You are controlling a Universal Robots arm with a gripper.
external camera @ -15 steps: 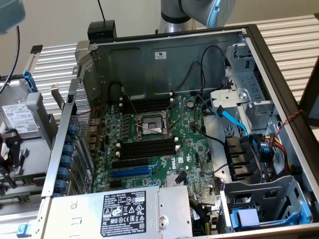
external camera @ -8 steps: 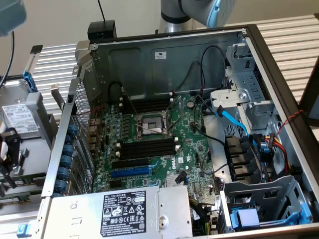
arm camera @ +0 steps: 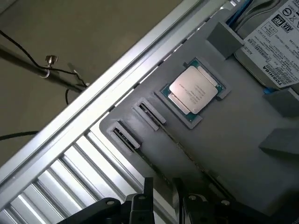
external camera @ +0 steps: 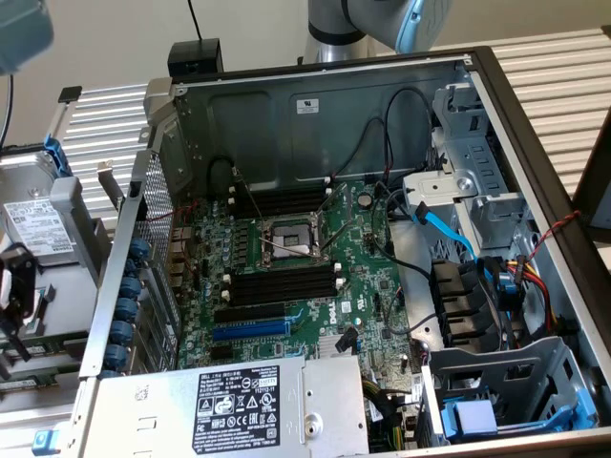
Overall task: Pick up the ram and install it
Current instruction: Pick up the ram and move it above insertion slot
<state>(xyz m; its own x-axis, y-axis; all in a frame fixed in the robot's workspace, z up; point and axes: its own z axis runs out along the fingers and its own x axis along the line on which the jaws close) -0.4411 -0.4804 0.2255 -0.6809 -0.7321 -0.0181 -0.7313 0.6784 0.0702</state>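
**RAM INSTALL: NOTHING PICKED, NOTHING SEATED**

Exterior view's left: flat grey plastic parts tray (external camera: 67, 196), bearing a silver hard drive with a white label (external camera: 36, 227). On that tray, in the wrist view: two small grey upright holders (arm camera: 125, 135), each with a thin dark slit, and beside them a square silver processor chip (arm camera: 194, 89) in a green-edged recess. Location of the ram: possibly on edge in one of those holders, too thin to tell. Black two-finger gripper (arm camera: 163, 183): poised over the tray near the holders, open only a little, grasping nothing.

Centre: open grey metal computer case (external camera: 315, 105); green motherboard (external camera: 368, 286); long black memory slots with white end clips (external camera: 286, 282), above and below the metal processor socket (external camera: 286, 239), all bare of any green stick; blue expansion slot (external camera: 250, 329) below them.

Exterior view's right: grey metal drive bays (external camera: 477, 191) with loose cabling.

Status, as judged: pick-up not done, seating not done, whole task outstanding
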